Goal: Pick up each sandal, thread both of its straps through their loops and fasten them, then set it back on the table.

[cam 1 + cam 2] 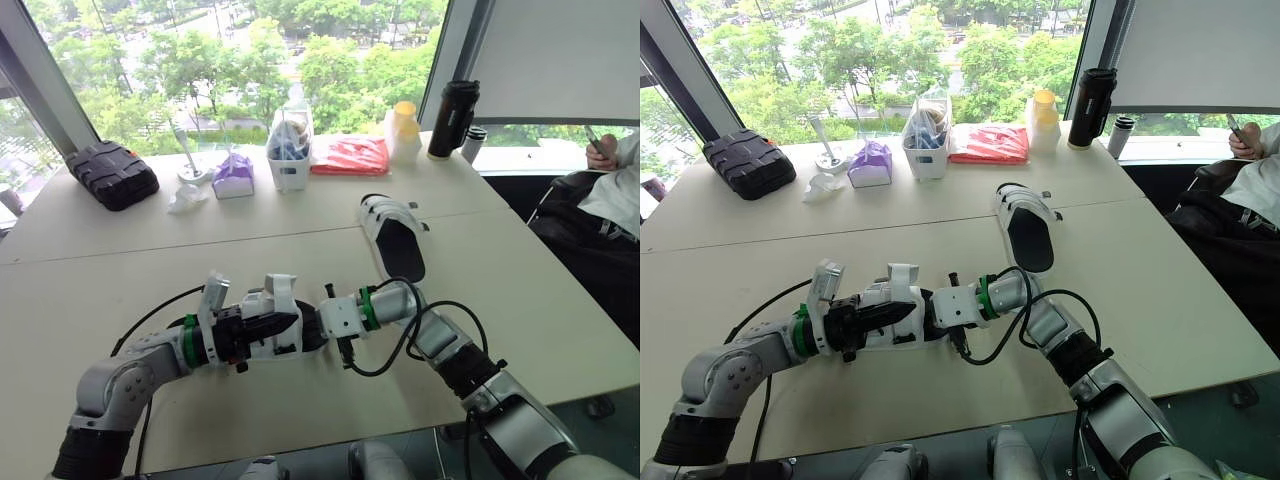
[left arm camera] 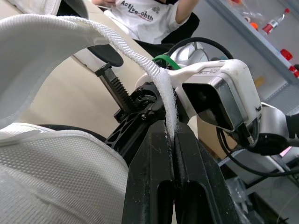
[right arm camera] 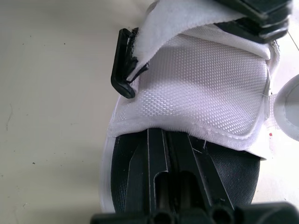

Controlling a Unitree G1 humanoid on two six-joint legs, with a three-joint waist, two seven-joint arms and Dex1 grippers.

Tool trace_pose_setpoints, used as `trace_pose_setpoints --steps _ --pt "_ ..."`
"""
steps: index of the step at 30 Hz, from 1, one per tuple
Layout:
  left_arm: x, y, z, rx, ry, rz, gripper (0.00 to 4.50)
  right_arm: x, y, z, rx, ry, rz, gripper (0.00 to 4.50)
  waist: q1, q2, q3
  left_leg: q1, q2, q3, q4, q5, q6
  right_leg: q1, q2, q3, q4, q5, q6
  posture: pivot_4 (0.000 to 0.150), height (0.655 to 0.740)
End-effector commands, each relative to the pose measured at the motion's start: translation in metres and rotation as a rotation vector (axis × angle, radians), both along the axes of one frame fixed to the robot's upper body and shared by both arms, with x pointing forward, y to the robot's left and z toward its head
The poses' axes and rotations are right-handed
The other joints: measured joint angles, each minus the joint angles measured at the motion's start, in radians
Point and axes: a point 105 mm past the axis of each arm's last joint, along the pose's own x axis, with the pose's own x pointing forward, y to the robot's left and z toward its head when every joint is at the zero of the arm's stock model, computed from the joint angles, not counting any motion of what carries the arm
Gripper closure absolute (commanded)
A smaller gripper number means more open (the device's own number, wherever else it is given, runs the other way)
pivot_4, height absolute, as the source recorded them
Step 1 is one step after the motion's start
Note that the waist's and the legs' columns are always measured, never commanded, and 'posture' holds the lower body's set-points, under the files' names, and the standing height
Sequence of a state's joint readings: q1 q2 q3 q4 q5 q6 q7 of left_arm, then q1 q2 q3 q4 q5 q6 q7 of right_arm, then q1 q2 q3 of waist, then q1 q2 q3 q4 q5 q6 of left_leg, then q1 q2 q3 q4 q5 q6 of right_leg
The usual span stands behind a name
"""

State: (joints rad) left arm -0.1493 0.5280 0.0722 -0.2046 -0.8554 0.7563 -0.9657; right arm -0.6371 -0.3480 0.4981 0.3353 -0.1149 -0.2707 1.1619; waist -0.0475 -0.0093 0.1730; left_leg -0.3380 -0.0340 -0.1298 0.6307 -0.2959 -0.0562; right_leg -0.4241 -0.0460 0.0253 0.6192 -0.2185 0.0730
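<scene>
Trees fill the window (image 1: pixel 250 50) behind a beige table (image 1: pixel 120 270), and a person (image 1: pixel 615 185) sits off the robot's right. One sandal (image 1: pixel 902 300) lies at the near edge of the table, between the two grippers. The left gripper (image 2: pixel 174 140) has its fingers pressed together on the end of a white strap (image 2: pixel 117 39), which arches up over the white upper. That strap runs by the black loop (image 3: pixel 122 70) at the sandal's side. The right gripper (image 3: pixel 168 140) lies along the black footbed with its fingers closed side by side, tips at the edge of the upper; it seems to clasp nothing, though the tips are hard to see. A second sandal (image 1: pixel 392 235) rests farther back on the table, well apart.
</scene>
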Motion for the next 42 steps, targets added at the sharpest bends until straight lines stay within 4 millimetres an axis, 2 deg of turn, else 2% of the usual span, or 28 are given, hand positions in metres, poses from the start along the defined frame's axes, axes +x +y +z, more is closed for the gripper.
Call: trace_pose_setpoints --steps 1,11,19,25,31,34,41,42 --pt "0.001 0.006 -0.015 0.069 -0.023 0.017 4.46 -0.005 -0.004 -0.022 -0.091 0.033 0.003 4.50 0.000 0.000 0.000 0.000 0.000 0.000 0.000 0.000 0.000 0.000 0.000 0.000 0.000 0.000 0.000 0.150 0.7400" --pt "-0.002 0.006 -0.020 0.131 -0.150 -0.007 4.46 -0.005 -0.003 -0.021 -0.089 0.031 0.006 4.50 0.000 0.000 0.000 0.000 0.000 0.000 0.000 0.000 0.000 0.000 0.000 0.000 0.000 0.000 0.000 0.150 0.7400" --pt "-0.017 0.005 -0.028 0.224 -0.225 -0.100 4.46 -0.005 -0.003 -0.022 -0.090 0.030 0.006 4.50 -0.002 0.000 0.000 0.000 0.000 0.000 -0.001 0.000 0.000 0.000 0.000 0.000 0.000 -0.001 0.000 0.150 0.7400" --pt "-0.010 0.010 -0.034 0.306 -0.309 -0.063 4.46 -0.005 -0.003 -0.022 -0.089 0.028 0.005 4.50 -0.002 0.000 0.000 0.000 0.000 0.000 -0.001 0.000 0.000 0.000 0.000 0.000 0.000 0.000 0.000 0.150 0.7400" --pt "-0.001 0.013 -0.025 0.290 -0.319 0.008 4.46 -0.005 -0.003 -0.022 -0.089 0.030 0.006 4.50 -0.002 0.000 0.000 0.000 0.000 0.000 -0.001 0.000 0.000 0.000 0.000 0.000 0.000 -0.001 0.001 0.150 0.7400" --pt "-0.004 0.015 -0.020 0.288 -0.313 0.012 3.68 -0.005 -0.002 -0.022 -0.090 0.030 0.008 4.50 -0.002 0.000 0.000 0.000 0.000 0.000 -0.001 0.000 0.000 0.000 0.000 0.000 0.000 -0.002 0.003 0.150 0.7400" --pt "-0.037 0.025 0.000 0.252 -0.292 -0.015 0.26 -0.006 -0.001 -0.022 -0.088 0.028 0.012 4.50 -0.004 0.001 0.001 0.000 0.001 0.000 -0.001 0.000 0.000 0.000 0.000 0.000 0.000 -0.002 0.003 0.150 0.7400" --pt "-0.043 0.027 0.000 0.256 -0.285 -0.023 0.26 -0.006 -0.002 -0.023 -0.088 0.028 0.012 4.50 -0.004 0.001 0.001 0.000 0.001 0.000 -0.001 0.000 0.000 0.000 0.000 0.000 0.000 -0.002 0.003 0.150 0.7400"
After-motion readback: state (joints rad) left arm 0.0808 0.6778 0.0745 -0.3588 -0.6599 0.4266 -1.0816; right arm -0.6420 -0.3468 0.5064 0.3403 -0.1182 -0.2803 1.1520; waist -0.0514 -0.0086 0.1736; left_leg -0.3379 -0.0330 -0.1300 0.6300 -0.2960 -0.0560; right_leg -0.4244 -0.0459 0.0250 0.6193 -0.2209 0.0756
